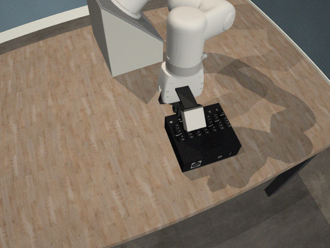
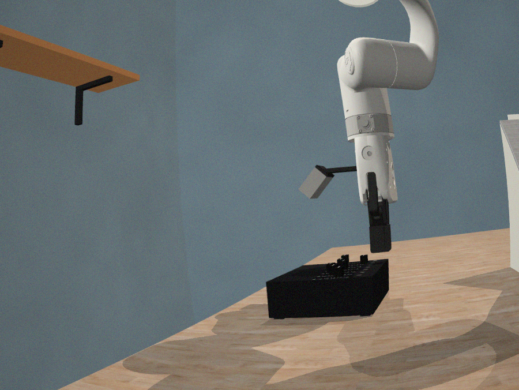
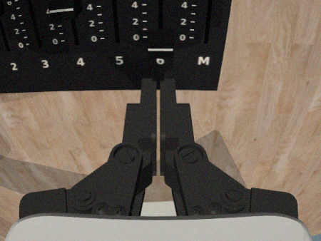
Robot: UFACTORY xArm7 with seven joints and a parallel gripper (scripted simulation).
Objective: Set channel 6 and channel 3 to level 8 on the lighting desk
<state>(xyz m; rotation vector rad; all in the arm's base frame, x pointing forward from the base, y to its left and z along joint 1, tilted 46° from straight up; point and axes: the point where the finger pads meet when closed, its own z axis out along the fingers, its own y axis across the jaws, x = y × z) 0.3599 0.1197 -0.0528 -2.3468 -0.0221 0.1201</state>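
Note:
The black lighting desk [image 1: 210, 149] [image 2: 327, 291] [image 3: 89, 79] stands flat on the wooden table. In the wrist view its labels 2 to 6 and M run along the near edge. The channel 6 fader cap [image 3: 160, 50] shows its white line at the bottom of its scale, near 0. The channel 3 fader cap [image 3: 61, 11] has its line at the 4 mark. My gripper [image 3: 158, 99] [image 2: 380, 248] is shut and empty. It hangs a little above the desk's edge, with its tips just short of the channel 6 cap. In the top view the wrist camera hides the fingertips.
The robot's grey base block [image 1: 128, 47] [image 2: 512, 188] stands behind the desk. The table's curved front edge [image 1: 266, 176] runs close to the desk. A wooden wall shelf [image 2: 63, 63] hangs far off to one side.

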